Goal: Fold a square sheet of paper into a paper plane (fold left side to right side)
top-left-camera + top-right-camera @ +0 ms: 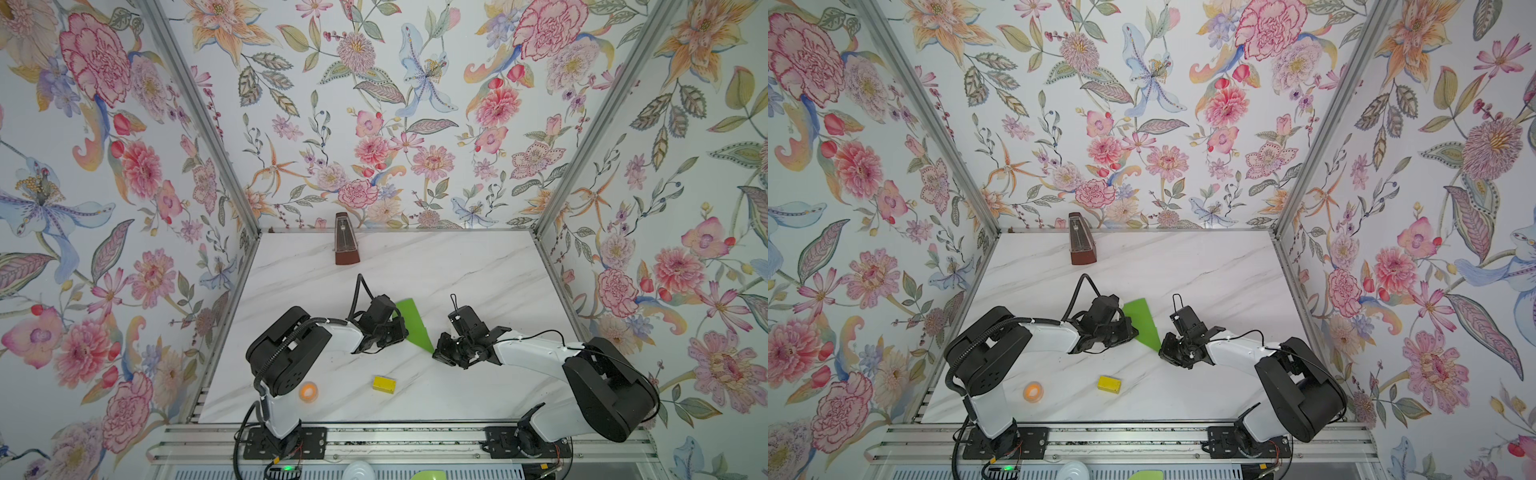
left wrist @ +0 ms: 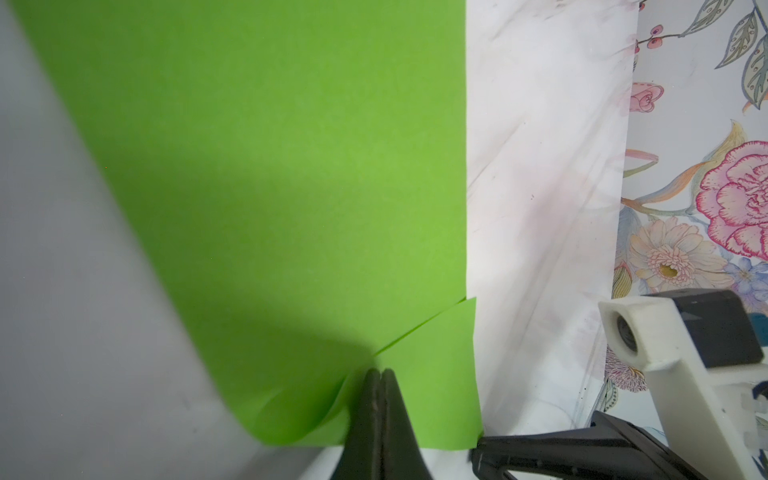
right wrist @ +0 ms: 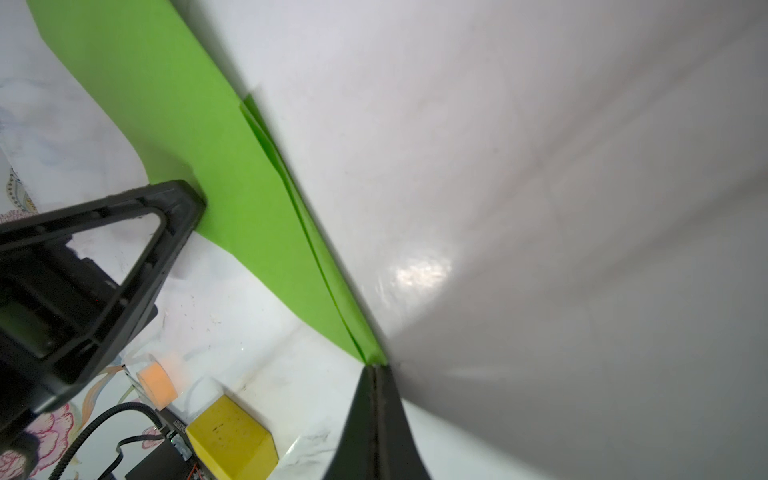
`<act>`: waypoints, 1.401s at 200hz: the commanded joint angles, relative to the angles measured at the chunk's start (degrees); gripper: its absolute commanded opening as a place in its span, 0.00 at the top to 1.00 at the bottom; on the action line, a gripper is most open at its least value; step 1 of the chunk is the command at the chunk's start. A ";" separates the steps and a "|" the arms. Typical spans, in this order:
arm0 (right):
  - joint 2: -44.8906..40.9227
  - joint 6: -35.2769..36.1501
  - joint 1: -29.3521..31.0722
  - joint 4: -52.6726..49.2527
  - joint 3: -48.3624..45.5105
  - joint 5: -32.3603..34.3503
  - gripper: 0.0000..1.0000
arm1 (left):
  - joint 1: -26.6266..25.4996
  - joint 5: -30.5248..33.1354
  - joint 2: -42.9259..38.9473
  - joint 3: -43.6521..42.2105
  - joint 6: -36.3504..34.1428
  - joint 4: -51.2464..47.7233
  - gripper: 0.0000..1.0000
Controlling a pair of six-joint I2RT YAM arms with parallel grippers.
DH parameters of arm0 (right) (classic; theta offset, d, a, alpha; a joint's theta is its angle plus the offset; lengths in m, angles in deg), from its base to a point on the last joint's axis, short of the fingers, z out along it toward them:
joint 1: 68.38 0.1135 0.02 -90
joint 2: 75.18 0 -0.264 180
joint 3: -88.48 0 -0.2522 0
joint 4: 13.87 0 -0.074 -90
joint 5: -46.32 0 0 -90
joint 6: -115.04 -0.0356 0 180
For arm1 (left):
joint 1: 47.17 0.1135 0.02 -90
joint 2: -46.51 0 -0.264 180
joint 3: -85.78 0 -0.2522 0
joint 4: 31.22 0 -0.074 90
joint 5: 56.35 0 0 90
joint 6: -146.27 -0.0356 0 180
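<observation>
A small orange roll [image 1: 308, 392] sits far to the left on the table [image 1: 478, 270]. A yellow block [image 1: 384, 384] sits a bit further right, near the front. Both are well away from the paper.

Next comes the left gripper [image 2: 379, 374]. Its two fingers are shut tight together. The tip rests on the green paper, near one side edge where a flap crosses. I cannot be sure if a thin layer is nipped between the fingers or if they only push down.

The paper plane [image 1: 415, 328] lies flat in the middle of the table, between both grippers. It is long and thin, wide at the far end and pointy at the near end.

The right gripper [image 3: 376, 368] is shut too. Its tip touches the pointy nose.

The job now looks like pressing a fold flat. To do it well, the right gripper should pin the nose down. The left one should slide slowly along the crease and push gently. A hard or fast push may make the thin paper wrinkle or skid.
</observation>
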State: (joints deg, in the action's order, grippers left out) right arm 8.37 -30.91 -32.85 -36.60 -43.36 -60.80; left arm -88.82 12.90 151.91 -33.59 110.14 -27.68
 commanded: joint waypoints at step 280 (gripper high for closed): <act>15.92 6.46 -0.29 -1.83 9.66 -2.47 1.00 | -2.35 -0.86 0.83 22.29 -34.93 -39.18 0.95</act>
State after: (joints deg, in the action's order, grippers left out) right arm 21.27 -25.09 -33.02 -34.92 -31.85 -65.70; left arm -89.48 12.90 149.73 -14.94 81.59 -56.68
